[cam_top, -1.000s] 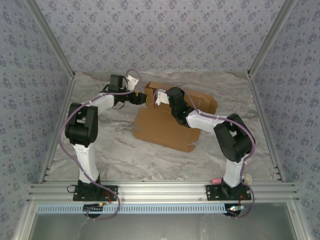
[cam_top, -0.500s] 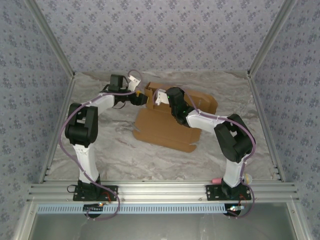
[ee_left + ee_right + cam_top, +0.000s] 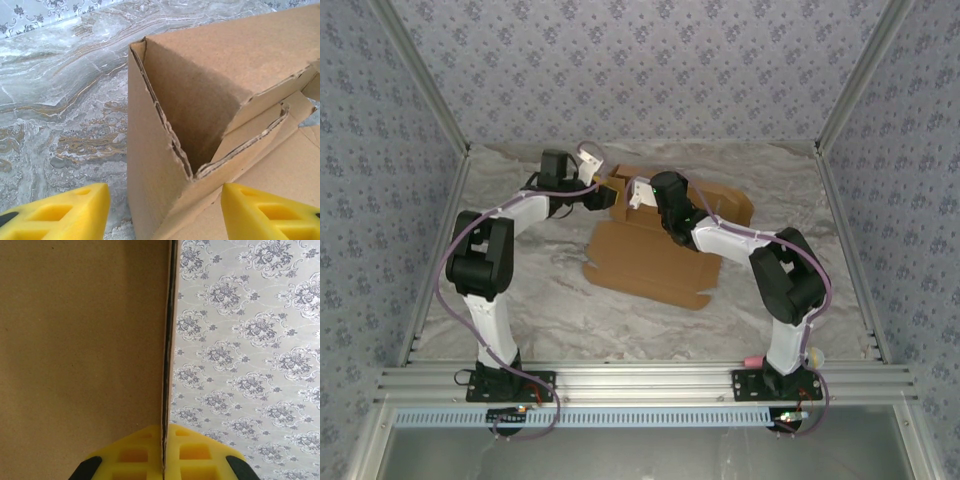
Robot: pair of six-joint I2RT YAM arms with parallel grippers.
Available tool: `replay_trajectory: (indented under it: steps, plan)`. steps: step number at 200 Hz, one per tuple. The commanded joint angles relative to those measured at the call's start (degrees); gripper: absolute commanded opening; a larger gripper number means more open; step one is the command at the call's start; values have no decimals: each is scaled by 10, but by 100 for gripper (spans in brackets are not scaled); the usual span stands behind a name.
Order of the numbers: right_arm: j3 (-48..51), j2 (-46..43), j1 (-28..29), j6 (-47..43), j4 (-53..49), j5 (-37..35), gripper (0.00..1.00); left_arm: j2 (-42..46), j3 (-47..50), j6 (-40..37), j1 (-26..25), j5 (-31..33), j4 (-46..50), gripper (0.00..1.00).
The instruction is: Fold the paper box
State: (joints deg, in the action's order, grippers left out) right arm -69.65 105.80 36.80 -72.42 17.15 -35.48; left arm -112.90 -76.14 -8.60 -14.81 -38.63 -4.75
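Paper box [image 3: 655, 255] half-formed, just 12 o'clock of worktop [image 3: 550, 300] centre, flat panel trailing toward 6. Right hand [image 3: 638, 192] pinched tight on the raised wall, holding it up. Left hand [image 3: 605, 190] half-spread, fingers either side of the upright corner [image 3: 150, 100], not touching. Corner sits at 3 o'clock from left hand; wall runs roughly 9–3. Left looks best placed to squeeze it.
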Motion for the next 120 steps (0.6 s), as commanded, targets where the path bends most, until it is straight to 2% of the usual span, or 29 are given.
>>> replay_trajectory:
  steps: [1, 27, 66, 120]
  plan:
    - [-14, 8, 5, 7, -31, 11, 0, 29, 16, 15, -7, -6, -40, 55]
    - [-13, 5, 7, 13, -36, 15, 0, 34, 42, 42, -22, 73, -94, 54]
    - [-15, 2, 6, 14, -46, 21, 0, 42, 69, 65, -34, 129, -161, 54]
    - [-14, 1, 7, 18, -52, 24, 0, 30, 75, 98, -46, 227, -195, 46]
